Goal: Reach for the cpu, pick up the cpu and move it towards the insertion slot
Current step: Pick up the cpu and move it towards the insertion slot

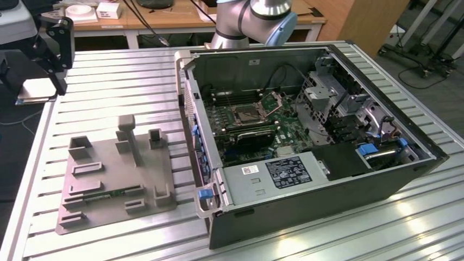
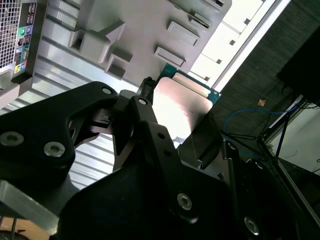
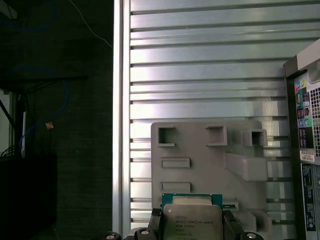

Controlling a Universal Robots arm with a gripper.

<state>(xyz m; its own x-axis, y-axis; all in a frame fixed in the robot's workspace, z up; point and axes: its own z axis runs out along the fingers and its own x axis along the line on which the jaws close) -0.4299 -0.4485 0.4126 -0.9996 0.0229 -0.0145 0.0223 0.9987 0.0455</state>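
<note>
My gripper [image 1: 51,81] is at the exterior view's far left, above the table's edge, shut on the cpu [image 1: 35,90]. The cpu is a flat square chip with a silvery top and a thin green rim. In the first wrist view the cpu [image 3: 192,216] sits between two black fingers [image 3: 156,221], with the grey plastic tray [image 3: 210,165] below it. The second wrist view shows the cpu [image 2: 182,102] clamped at its edges. The insertion slot [image 1: 246,115], a metal-framed socket with its hinged plate raised, lies on the green motherboard inside the open case, well off to the exterior view's right of my gripper.
The open computer case [image 1: 305,179] takes up the right half of the slatted metal table [image 1: 108,87]. The grey tray [image 1: 116,174] with upright posts lies at the front left. The arm's base [image 1: 250,22] stands behind the case. A wooden desk is at the back.
</note>
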